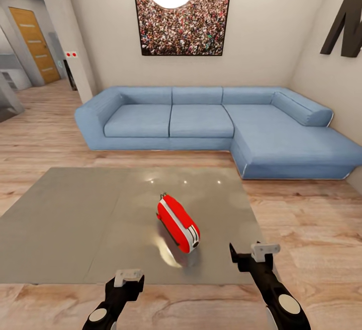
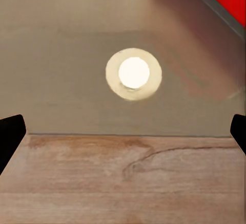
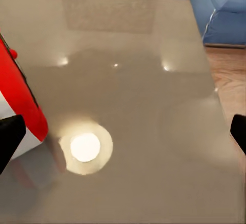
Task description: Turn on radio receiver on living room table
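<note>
Looking at the living room first: light wood floor (image 1: 311, 219), a big blue corner sofa (image 1: 211, 124) against the beige wall and the crowd photo (image 1: 182, 20) hanging above it, so the robot is clearly in the right room already. Right in front of it is the low grey glossy bench (image 1: 75, 224), with the ceiling lamp reflected as a bright round spot on its top in both wrist views. The radio receiver (image 1: 177, 223) is lying on the bench a bit right of the middle, toward the near edge, red body with a white band, one end pointing at the robot. The right gripper (image 1: 254, 255) hovers over the near right corner of the bench, just beside the radio and not touching it; the right wrist view has the radio's red-and-white side at the frame's edge. The left gripper (image 1: 126, 280) hangs at the near edge, further from the radio. Both sets of jaws look spread wide and empty. So I'd say the getting-there part is done, and what's left is the actual job: reaching in and pressing the switch. Can't make out any switch or whether it's on from here.
</note>
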Motion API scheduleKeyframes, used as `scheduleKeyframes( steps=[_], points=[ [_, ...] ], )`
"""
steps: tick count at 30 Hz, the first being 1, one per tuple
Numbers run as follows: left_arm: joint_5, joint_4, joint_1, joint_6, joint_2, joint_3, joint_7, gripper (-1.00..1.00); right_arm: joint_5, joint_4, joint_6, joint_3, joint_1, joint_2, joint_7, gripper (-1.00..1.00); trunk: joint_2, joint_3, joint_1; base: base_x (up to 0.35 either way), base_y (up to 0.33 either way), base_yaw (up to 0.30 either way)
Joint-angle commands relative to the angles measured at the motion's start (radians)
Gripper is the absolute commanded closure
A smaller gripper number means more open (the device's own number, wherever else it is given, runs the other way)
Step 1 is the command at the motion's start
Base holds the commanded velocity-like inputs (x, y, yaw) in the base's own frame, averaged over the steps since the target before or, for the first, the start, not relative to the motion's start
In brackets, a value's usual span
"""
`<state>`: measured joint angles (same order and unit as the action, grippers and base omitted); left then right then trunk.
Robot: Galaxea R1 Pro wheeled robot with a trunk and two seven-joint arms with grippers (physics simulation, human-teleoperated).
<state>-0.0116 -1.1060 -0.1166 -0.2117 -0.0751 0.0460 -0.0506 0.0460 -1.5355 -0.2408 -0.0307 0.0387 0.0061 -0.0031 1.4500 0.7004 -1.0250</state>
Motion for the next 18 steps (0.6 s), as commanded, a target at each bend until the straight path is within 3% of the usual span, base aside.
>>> scheduleKeyframes(
  steps=[1,8,18],
  points=[
    [0.000,0.000,0.000,0.000,0.000,0.000,0.000,-1.00,0.000,0.000,0.000,0.000,0.000,0.000,0.000,-1.00,0.000,0.000,0.000,0.227,-0.144,0.000],
    [0.001,0.000,0.000,0.000,0.000,0.000,0.000,-1.00,0.000,0.000,0.000,-0.001,0.000,0.000,0.000,-1.00,0.000,0.000,0.000,0.240,-0.150,0.000],
    [0.001,-0.006,0.000,0.002,0.001,0.000,0.000,-1.00,0.000,0.000,0.000,-0.002,0.000,0.000,0.000,-1.00,0.000,0.000,0.000,0.023,-0.014,0.000]
  ],
)
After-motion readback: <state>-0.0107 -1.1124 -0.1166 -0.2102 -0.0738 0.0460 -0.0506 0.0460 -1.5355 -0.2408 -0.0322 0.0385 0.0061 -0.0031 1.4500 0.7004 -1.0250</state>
